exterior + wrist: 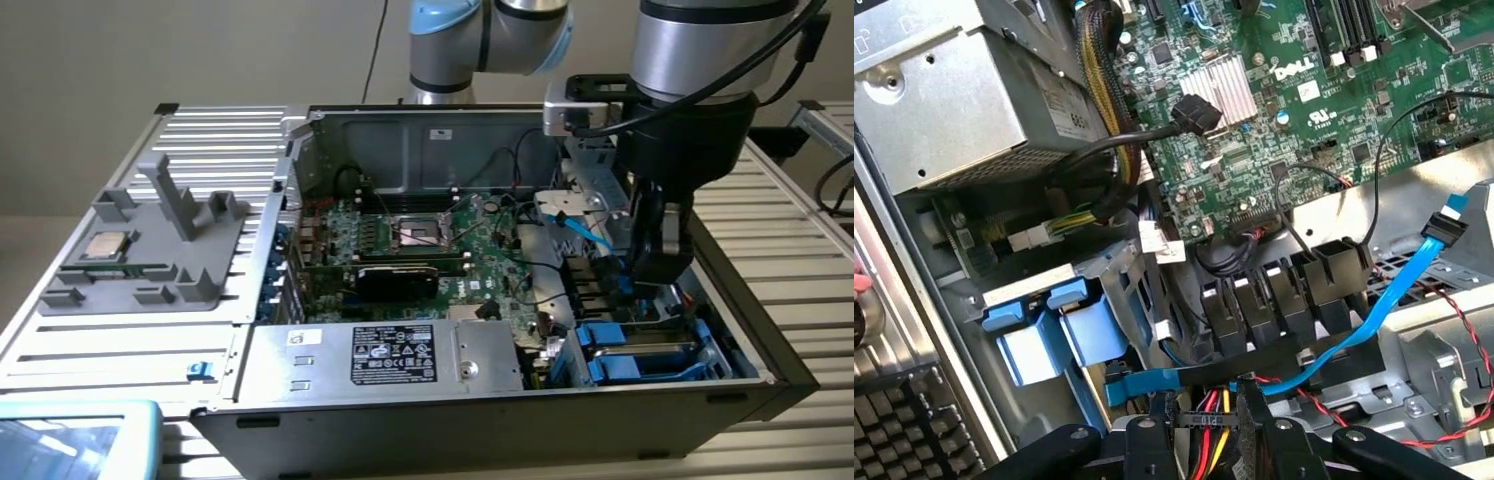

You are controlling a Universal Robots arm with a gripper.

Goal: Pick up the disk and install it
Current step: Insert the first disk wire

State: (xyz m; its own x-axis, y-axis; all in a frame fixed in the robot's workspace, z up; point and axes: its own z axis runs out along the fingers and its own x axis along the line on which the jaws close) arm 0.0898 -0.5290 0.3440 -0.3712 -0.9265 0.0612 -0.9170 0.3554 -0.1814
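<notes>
Gripper: the gripper point(661, 262) hangs low inside the open case point(467, 425), on the exterior view's right, over the drive bay.
Gripper state: cannot tell from these pictures whether it is open or closed; no disk is seen in it.
Disk: the disk point(651, 347) seems to be in the bay point(727, 350) at the case's near corner on the exterior view's right, where only a narrow metal strip shows between blue bracket parts.
Gripper to disk: the gripper is just above the disk and a little behind it; whether they touch cannot be told.
Wrist view: 2 blue tabs point(1044, 335) show at the bay's mouth, probably the bracket's handles, but that is a judgement.
Cable: a blue cable point(1374, 320) runs loose across the bay wall, with 1 end free near the gripper; it looks unplugged from the disk, though the disk's connector is hidden.
Nearby: the board point(427, 240) lies in the middle of the case, the power supply point(394, 355) just beside the bay on the exterior view's left.
Outside the case: a grey tray point(174, 285) with a chip point(107, 243) on it sits well apart, on the exterior view's left.
Done, as judged: the disk looks picked up and brought to its bay.
Left, as judged: whether it is pushed fully home and latched cannot be seen; the gripper is not clear of the case.
</notes>
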